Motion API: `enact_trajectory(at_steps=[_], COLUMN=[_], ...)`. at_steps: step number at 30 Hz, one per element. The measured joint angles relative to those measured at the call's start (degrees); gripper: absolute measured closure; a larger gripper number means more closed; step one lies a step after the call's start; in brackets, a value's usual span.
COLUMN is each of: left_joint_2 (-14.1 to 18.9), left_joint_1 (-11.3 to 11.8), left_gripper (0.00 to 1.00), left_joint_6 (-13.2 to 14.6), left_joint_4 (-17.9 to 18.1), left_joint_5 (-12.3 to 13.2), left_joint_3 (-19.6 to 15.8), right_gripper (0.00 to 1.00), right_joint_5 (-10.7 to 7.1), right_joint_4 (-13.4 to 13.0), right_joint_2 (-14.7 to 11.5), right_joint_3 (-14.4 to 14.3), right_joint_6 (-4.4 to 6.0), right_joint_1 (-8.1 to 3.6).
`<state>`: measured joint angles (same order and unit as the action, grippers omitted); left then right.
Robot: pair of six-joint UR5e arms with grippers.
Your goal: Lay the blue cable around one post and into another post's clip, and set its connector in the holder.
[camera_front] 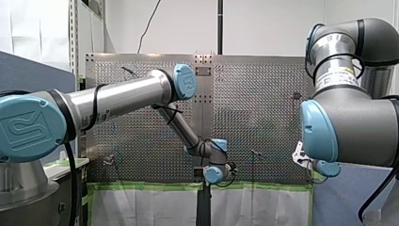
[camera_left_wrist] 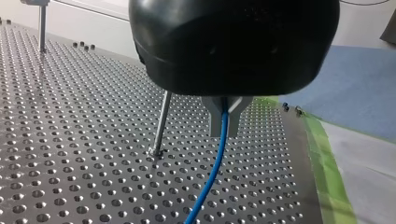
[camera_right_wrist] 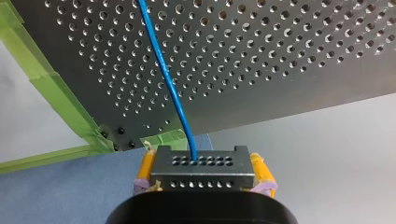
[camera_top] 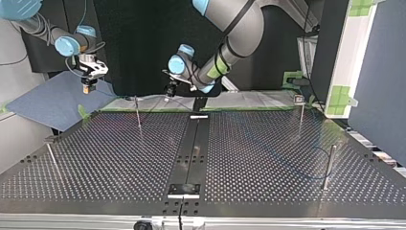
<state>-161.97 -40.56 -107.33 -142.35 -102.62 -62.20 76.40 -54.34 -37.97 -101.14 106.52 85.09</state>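
Left gripper (camera_left_wrist: 225,127): metal fingers (camera_left_wrist: 214,116) pinched together on the blue cable (camera_left_wrist: 212,172), just beside the near post (camera_left_wrist: 161,122). The cable slopes down from the fingers over the perforated table (camera_left_wrist: 70,154) and passes that post's base without touching it. Second post (camera_left_wrist: 42,25) stands well beyond it. Green tape (camera_left_wrist: 327,172) and blue mat (camera_left_wrist: 355,84) lie on its gripper side.
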Motion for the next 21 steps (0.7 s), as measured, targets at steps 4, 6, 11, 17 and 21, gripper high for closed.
enact_trajectory(at_steps=[4, 6, 11, 17, 21], left_joint_2=[-0.02, -0.03, -0.04, -0.04, -0.05], left_joint_1=[0.13, 0.16, 0.41, 0.9, 1.02], left_gripper=[1.0, 1.0, 1.0, 1.0, 1.0], left_joint_6=[-0.05, -0.05, -0.07, 0.0, -0.06], left_joint_4=[-1.25, -1.57, -1.97, -2.24, -2.04], left_joint_5=[0.15, 0.4, 0.73, 0.79, 0.85], left_joint_3=[1.22, 1.49, 1.75, 1.77, 1.84], right_gripper=[1.0, 1.0, 1.0, 1.0, 1.0], right_joint_5=[-0.04, -0.03, 0.08, 0.11, 0.12], right_joint_4=[-0.05, -0.06, -0.17, -0.22, 0.7], right_joint_2=[0.02, 0.02, 0.03, 0.1, 0.11], right_joint_3=[0.01, 0.01, 0.06, 0.49, 1.3], right_joint_6=[0.07, 0.11, 0.26, 0.44, 0.46], right_joint_1=[0.0, 0.0, -0.16, -0.24, -0.1])
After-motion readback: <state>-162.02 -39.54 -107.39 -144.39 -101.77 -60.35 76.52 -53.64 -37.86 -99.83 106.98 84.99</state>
